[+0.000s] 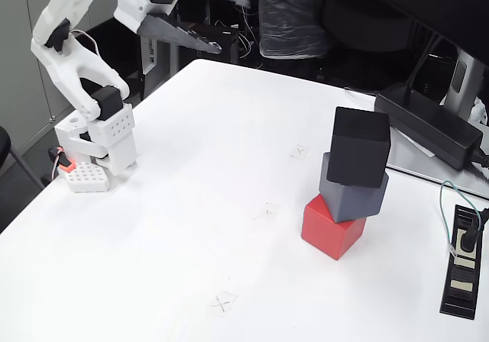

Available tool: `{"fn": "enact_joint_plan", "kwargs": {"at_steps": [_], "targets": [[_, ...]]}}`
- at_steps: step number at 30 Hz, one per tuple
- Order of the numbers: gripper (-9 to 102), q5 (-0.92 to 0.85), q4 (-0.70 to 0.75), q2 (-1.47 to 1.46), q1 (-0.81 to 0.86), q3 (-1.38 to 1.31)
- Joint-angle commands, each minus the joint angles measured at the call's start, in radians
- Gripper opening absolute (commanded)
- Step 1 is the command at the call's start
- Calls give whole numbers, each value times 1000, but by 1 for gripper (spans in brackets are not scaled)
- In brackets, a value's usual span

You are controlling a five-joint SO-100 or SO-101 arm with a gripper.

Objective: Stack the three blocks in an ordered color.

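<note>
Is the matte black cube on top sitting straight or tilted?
Straight: the matte black cube sits flat and overhangs the slate blue-grey cube beneath it.

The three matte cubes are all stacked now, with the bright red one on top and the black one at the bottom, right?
Not quite: the order is reversed. In the fixed view the black matte cube sits on top, the slate blue-grey cube in the middle, the bright red cube at the bottom. All three are stacked.
</note>
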Motion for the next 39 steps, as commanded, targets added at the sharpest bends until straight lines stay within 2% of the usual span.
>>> {"fn": "enact_joint_plan", "kwargs": {"at_steps": [1,5,10,19,24,32,39], "targets": [[7,152,11,9,8,-8],[-1,285,34,9,2,28],[-1,357,28,12,-17,135],[-1,359,15,284,-265,482],[-1,360,-95,449,-339,686],[-1,368,-249,578,-342,960],[-1,528,-341,594,-347,1062]]}}
